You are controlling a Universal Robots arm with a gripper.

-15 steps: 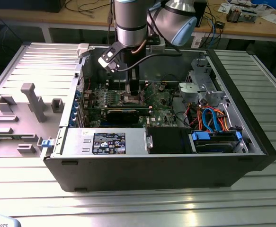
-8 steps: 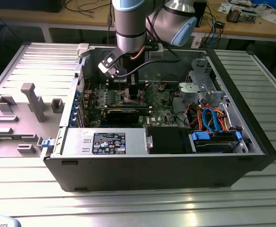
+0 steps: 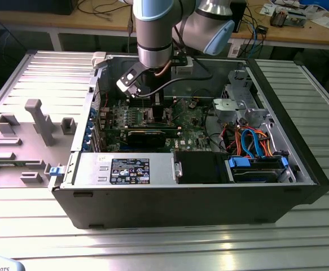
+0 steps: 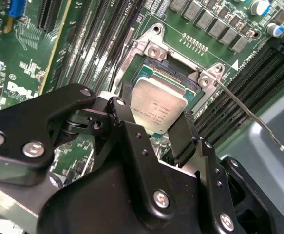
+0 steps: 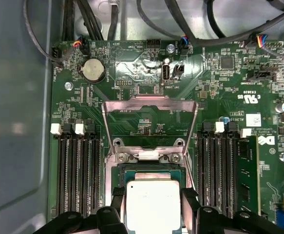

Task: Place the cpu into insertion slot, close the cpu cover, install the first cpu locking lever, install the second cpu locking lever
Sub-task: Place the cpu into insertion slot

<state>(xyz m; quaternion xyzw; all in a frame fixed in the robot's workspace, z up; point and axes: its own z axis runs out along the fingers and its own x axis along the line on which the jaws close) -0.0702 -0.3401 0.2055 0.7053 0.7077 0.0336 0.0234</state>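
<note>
**Chip's right at the socket, cover wide open**

The cpu is pinched by the gripper, jaws clenched on two opposite edges. It's right at the insertion slot, but I can't tell if it's seated. The cpu cover stands flipped up beside it, and a locking lever hangs free. In the exterior view this is upper middle, inside the computer case. My worry is a tilted or misaligned chip bending the socket pins.
</note>
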